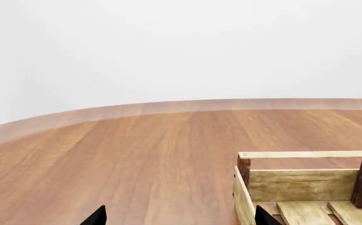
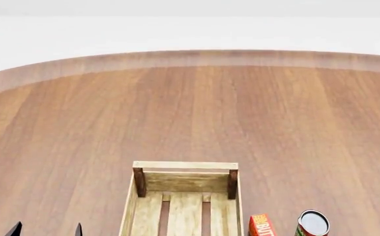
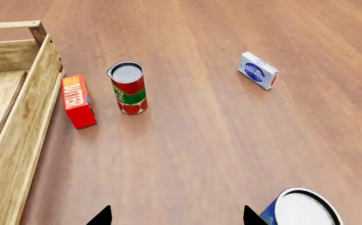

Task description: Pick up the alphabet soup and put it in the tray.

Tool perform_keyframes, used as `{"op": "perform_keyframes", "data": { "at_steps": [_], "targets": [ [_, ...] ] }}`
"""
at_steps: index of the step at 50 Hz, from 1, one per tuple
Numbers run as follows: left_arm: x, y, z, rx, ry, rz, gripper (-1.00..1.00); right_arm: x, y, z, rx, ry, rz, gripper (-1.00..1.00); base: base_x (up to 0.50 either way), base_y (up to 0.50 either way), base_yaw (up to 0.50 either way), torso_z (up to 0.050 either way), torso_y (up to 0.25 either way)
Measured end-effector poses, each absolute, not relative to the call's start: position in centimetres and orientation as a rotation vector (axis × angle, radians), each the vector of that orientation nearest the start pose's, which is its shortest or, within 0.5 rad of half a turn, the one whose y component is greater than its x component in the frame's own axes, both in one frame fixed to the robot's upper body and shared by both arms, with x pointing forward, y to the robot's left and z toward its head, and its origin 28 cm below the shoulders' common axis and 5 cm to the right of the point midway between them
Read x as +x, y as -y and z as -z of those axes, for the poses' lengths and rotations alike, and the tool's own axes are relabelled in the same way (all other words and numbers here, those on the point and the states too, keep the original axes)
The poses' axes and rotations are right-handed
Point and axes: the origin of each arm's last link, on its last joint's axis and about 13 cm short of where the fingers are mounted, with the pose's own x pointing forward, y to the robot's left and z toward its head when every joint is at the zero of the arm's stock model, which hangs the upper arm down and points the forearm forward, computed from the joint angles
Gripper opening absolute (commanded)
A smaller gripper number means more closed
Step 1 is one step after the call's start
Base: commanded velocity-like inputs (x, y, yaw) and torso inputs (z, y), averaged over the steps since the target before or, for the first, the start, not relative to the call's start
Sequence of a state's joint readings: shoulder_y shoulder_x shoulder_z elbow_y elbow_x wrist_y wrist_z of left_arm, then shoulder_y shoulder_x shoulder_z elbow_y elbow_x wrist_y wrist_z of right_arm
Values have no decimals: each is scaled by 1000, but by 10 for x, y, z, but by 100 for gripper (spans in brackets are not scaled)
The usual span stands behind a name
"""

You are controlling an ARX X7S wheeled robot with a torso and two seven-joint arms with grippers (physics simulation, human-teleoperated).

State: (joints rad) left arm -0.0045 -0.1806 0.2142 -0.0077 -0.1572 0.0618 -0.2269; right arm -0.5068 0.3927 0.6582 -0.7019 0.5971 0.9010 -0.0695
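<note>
Approach step: right gripper (image 3: pixel 175 216) spread, empty. Soup (image 3: pixel 300 208) upright on table (image 3: pixel 199 140), just beside its finger, 4 o'clock of tray (image 3: pixel 18 140). Next: shift over can, descend, close.

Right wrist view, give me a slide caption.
Alphabet soup stands beside the open right gripper; tray empty.

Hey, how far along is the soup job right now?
Nothing looks done yet. The alphabet soup stands upright on the table, beside the open right claw, ungrasped. The tray holds no can in the part in view. Left to do: grasp, lift, and place it in the tray.
</note>
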Motion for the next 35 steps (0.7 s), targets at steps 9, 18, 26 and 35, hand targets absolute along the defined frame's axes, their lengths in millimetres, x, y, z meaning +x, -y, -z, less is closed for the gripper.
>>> {"op": "perform_keyframes", "data": {
  "at_steps": [9, 18, 26, 35],
  "targets": [
    [207, -206, -12, 16, 23, -16, 100, 67, 240, -89, 28, -509, 189, 100, 0, 0, 0, 0, 0],
    [207, -206, -12, 16, 22, -16, 100, 61, 246, -93, 29, -501, 222, 100, 0, 0, 0, 0, 0],
    [207, -206, -12, 15, 20, -16, 100, 55, 252, -96, 31, -495, 253, 100, 0, 0, 0, 0, 0],
    [207, -206, -12, 14, 19, -16, 100, 48, 259, -96, 42, -485, 292, 100, 0, 0, 0, 0, 0]
  ]
}}
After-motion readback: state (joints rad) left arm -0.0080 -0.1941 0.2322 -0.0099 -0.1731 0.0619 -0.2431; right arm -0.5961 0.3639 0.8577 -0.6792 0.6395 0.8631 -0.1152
